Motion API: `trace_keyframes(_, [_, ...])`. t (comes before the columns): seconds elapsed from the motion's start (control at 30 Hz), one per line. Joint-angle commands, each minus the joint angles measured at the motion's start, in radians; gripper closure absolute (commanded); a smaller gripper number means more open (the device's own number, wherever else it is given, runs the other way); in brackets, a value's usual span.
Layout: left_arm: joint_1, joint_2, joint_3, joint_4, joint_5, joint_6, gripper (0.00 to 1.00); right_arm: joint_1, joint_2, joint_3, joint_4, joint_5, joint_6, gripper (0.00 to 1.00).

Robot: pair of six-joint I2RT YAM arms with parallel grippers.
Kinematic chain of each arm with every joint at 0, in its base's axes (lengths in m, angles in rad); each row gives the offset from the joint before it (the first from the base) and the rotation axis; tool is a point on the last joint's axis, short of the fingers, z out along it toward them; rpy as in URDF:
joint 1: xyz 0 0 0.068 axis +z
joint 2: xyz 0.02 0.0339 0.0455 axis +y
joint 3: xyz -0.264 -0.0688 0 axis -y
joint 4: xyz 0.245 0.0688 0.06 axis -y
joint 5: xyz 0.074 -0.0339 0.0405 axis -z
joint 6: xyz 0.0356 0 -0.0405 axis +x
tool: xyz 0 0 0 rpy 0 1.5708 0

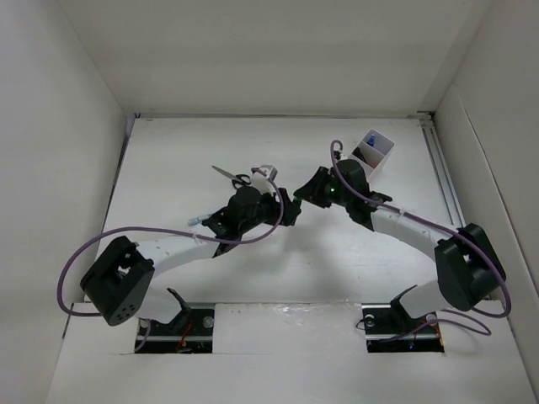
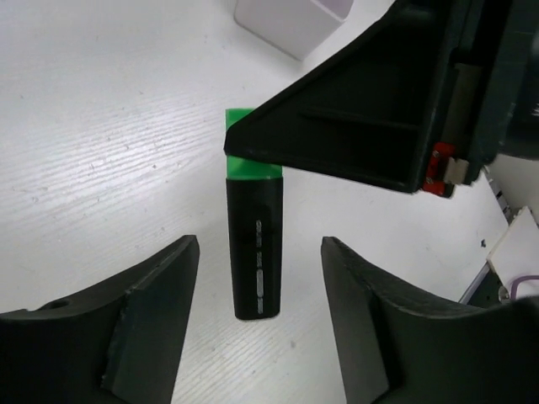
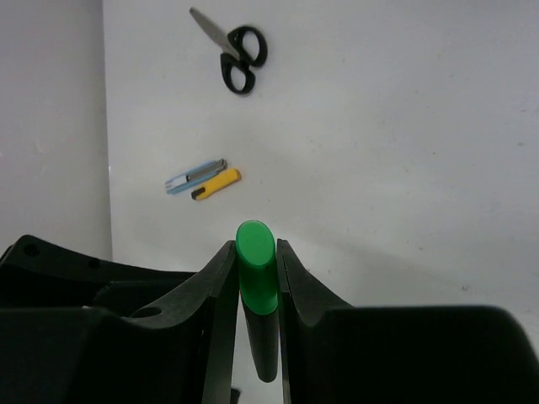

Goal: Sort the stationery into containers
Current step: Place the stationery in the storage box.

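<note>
Within the wide left hand point(image 2: 258, 248), the right hand point(image 3: 253, 252) clamps the green highlighter point(image 2: 253, 206).

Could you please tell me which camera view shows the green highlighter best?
Left wrist: the green highlighter shows nearly whole, its cap partly behind the right hand. Right wrist shows only its green end clamped in that hand and part of its black barrel; top external hides it between the arms.

Black-and-white arms point(image 1: 396, 220), purple cables point(image 1: 74, 268)

No legible text, brand or number in any view. Only candidate: white print strip on black barrel of green highlighter point(image 2: 256, 252), left wrist view, too blurred to read.
</note>
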Motion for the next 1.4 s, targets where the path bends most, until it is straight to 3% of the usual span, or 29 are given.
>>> trace_keyframes(0.0, [-0.002,-0.072,0.036,0.065,-0.013,0.030,0.43,-0.039,-0.053,-0.004,0.041,0.077,0.027,1.00])
trace_keyframes(0.17, [-0.002,-0.121,0.001,0.065,-0.054,0.043,0.38,-0.110,-0.103,-0.026,0.041,0.155,0.052,1.00])
trace_keyframes(0.43, [-0.002,-0.183,-0.027,0.054,-0.114,0.066,0.38,-0.303,-0.182,0.026,-0.031,0.259,0.105,1.00])
trace_keyframes(0.57, [-0.002,-0.192,-0.027,0.031,-0.123,0.066,0.38,-0.358,-0.143,0.113,-0.100,0.466,0.114,1.00])
trace_keyframes(0.67, [-0.002,-0.201,-0.027,0.010,-0.123,0.044,0.38,-0.395,-0.094,0.231,-0.201,0.713,0.133,1.00])
trace_keyframes(0.9, [-0.002,-0.209,-0.016,-0.045,-0.123,0.012,0.38,-0.405,0.038,0.419,-0.308,1.000,0.101,1.00])
trace_keyframes(1.07, [0.042,-0.175,-0.007,-0.046,-0.040,-0.042,0.38,-0.350,0.136,0.508,-0.362,1.180,0.030,1.00])
trace_keyframes(1.37, [0.042,-0.129,0.024,-0.089,-0.045,-0.065,0.39,-0.294,0.315,0.655,-0.495,1.276,0.025,1.00])
